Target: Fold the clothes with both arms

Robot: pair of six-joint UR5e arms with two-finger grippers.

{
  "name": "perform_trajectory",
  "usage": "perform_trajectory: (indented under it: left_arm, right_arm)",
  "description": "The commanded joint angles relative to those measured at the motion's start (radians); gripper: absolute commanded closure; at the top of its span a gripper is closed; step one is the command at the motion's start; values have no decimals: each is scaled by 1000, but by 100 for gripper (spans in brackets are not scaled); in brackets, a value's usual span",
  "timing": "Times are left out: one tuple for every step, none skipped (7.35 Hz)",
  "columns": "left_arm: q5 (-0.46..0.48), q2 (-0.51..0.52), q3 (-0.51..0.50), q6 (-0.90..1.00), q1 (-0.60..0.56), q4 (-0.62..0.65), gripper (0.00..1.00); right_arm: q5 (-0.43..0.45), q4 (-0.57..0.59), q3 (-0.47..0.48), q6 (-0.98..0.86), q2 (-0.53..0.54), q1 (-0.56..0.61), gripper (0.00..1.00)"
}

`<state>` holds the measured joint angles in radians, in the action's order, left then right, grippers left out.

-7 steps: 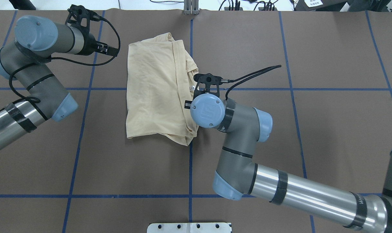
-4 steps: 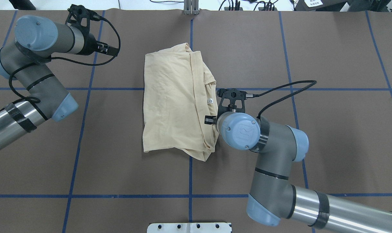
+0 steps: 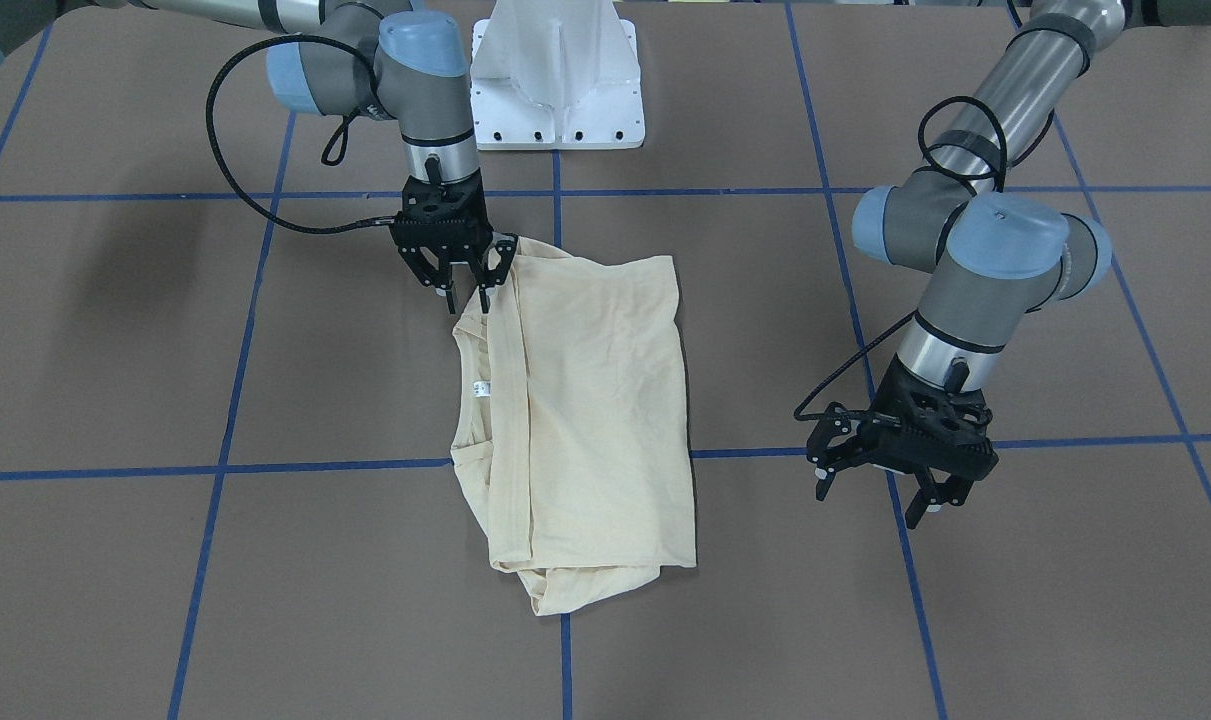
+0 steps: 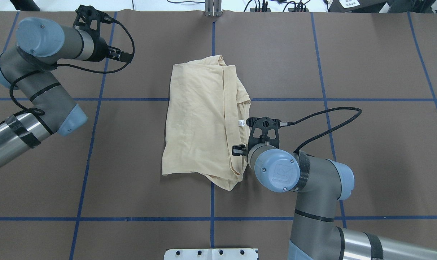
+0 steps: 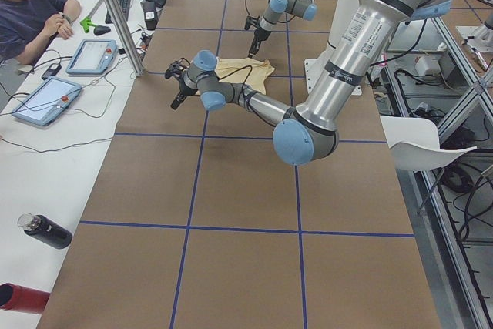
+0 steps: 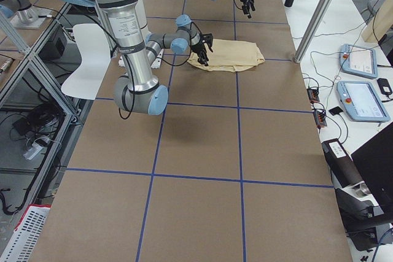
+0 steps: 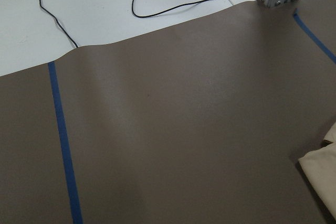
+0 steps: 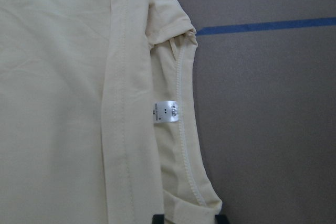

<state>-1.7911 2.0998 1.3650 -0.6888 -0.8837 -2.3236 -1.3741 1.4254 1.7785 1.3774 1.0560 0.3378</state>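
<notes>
The shirt (image 4: pixel 200 119) lies folded lengthwise on the table (image 4: pixel 366 151). Its collar-side edge is at my right claw (image 3: pixel 468 292), jaws opening to let go of the cloth, with the neck tag (image 8: pixel 166 112) just ahead of the fingertips. Judged step: squaring the folded stack, so open the right claw and lift clear so the layers don't slide apart. Right wrist points down at a slant, elbow bent; my left claw (image 3: pixel 870 500) hangs wide and empty, well off the shirt's far side.
</notes>
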Motion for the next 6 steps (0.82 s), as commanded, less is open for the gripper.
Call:
perform_trajectory:
  left_arm:
    - [-2, -3, 2, 0, 0, 1, 0]
    - [-4, -3, 2, 2, 0, 0, 0]
    - [-2, -3, 2, 0, 0, 0, 0]
    - [-4, -3, 5, 0, 0, 0, 0]
    - [-2, -3, 5, 0, 0, 0, 0]
    - [-4, -3, 5, 0, 0, 0, 0]
  right_arm:
    - [-32, 169, -87, -44, -162, 39, 0]
    - [-61, 199, -175, -49, -226, 56, 0]
    - [-86, 210, -270, -60, -282, 67, 0]
    - [-88, 213, -307, -98, -290, 72, 0]
    - [-89, 233, -323, -118, -294, 75, 0]
    - [-91, 256, -326, -120, -295, 75, 0]
